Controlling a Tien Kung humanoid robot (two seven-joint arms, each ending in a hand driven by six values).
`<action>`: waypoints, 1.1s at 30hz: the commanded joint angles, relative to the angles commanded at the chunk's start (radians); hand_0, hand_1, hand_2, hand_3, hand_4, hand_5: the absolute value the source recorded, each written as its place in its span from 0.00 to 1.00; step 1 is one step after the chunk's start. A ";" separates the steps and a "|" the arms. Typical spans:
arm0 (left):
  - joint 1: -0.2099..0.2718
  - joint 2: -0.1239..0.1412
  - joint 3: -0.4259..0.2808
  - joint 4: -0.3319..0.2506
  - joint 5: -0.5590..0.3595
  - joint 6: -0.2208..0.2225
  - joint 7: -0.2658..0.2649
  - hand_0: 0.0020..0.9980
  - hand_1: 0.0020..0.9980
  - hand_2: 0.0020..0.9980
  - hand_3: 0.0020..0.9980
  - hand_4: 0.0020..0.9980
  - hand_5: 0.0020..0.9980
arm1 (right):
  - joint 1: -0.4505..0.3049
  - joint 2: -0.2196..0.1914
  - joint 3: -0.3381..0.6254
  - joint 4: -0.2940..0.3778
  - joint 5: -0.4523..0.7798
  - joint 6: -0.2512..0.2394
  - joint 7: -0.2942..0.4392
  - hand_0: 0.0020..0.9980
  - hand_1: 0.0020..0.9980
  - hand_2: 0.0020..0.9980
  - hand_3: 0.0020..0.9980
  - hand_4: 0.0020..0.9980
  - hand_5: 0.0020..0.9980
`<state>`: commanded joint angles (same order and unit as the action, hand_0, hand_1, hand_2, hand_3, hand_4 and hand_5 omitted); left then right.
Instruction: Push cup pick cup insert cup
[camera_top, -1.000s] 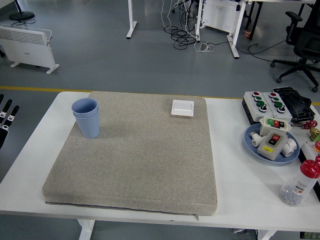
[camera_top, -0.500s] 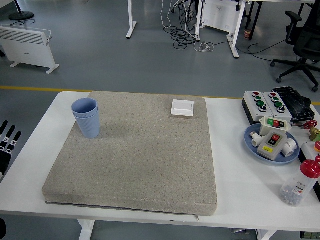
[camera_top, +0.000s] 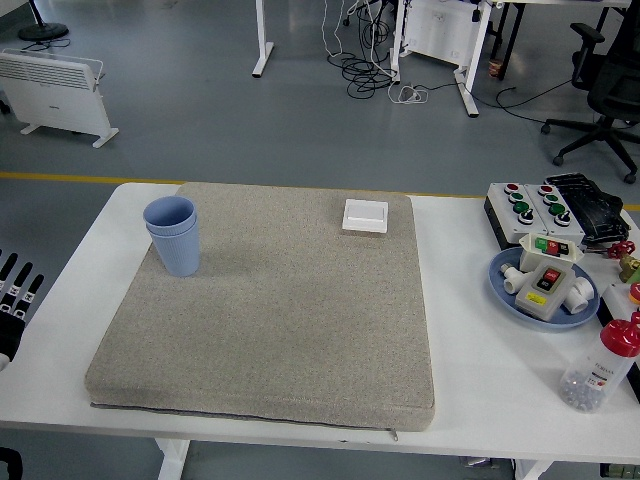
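Two light blue cups (camera_top: 173, 234) stand upright, one nested inside the other, at the far left corner of the grey mat (camera_top: 270, 320). My left hand (camera_top: 14, 296) shows at the picture's left edge, beside the table and well below the cups, its black fingers straight and spread with nothing in them. The right hand is out of view.
A white switch plate (camera_top: 365, 215) lies on the mat's far right. Right of the mat are a button box (camera_top: 540, 207), a blue plate (camera_top: 500, 288) holding a switch box and white fittings, and a red-capped bottle (camera_top: 601, 368) near the front edge.
My left hand has sunk lower, staying beside the table's left edge. The cups and everything else have stayed put.
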<state>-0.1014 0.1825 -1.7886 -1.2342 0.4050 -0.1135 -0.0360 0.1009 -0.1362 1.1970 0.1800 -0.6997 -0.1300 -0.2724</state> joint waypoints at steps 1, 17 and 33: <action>0.001 0.000 0.003 -0.001 0.013 -0.004 0.008 0.83 0.84 0.86 0.79 0.58 1.00 | 0.000 0.000 0.001 0.000 -0.001 0.000 0.000 0.72 0.65 0.64 0.57 0.12 0.47; -0.003 -0.007 0.020 0.010 0.201 -0.012 0.011 0.84 0.85 0.86 0.78 0.58 1.00 | 0.003 -0.002 0.005 0.000 -0.008 0.000 0.000 0.72 0.65 0.64 0.57 0.12 0.47; -0.008 -0.012 0.031 0.013 0.256 -0.010 0.012 0.84 0.85 0.87 0.78 0.58 1.00 | 0.003 -0.002 0.002 0.000 -0.001 0.000 0.001 0.73 0.65 0.64 0.57 0.12 0.47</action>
<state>-0.1095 0.1702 -1.7580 -1.2210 0.6610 -0.1232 -0.0236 0.1041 -0.1381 1.1987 0.1800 -0.7004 -0.1305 -0.2716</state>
